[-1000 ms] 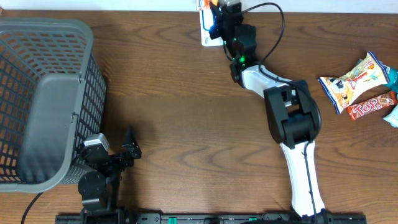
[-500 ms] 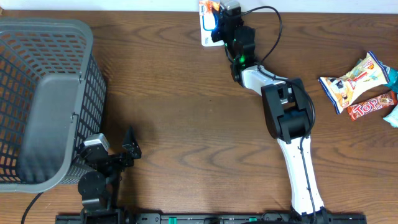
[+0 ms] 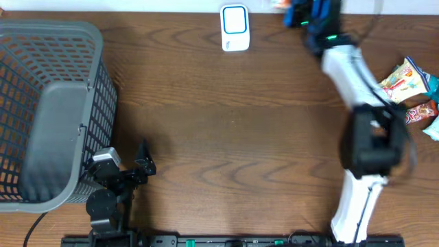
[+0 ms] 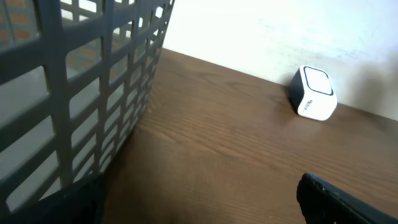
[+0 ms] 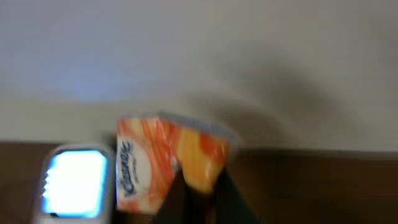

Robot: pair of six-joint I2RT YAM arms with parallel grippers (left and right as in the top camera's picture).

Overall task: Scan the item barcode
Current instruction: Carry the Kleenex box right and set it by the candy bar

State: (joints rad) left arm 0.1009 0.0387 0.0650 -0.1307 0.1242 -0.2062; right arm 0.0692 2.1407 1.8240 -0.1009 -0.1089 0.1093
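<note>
**Right gripper clamped on the packet, near the scanner**

My right gripper [image 5: 200,190] is closed tight on the lower edge of the orange-and-white packet [image 5: 166,163], holding it above the back edge of the table [image 3: 226,123], a little to the right of the scanner [image 3: 234,28]. I judge that gripping the edge leaves the printed faces uncovered for the lit window. Blur hides the barcode, so I cannot tell which way it faces. My left gripper [image 3: 126,166] rests with jaws fully apart beside the basket [image 3: 51,31], clear of the scan path.

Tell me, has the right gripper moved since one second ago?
Yes. The right gripper, holding the orange packet, swung right overhead, away from the white scanner.
</note>
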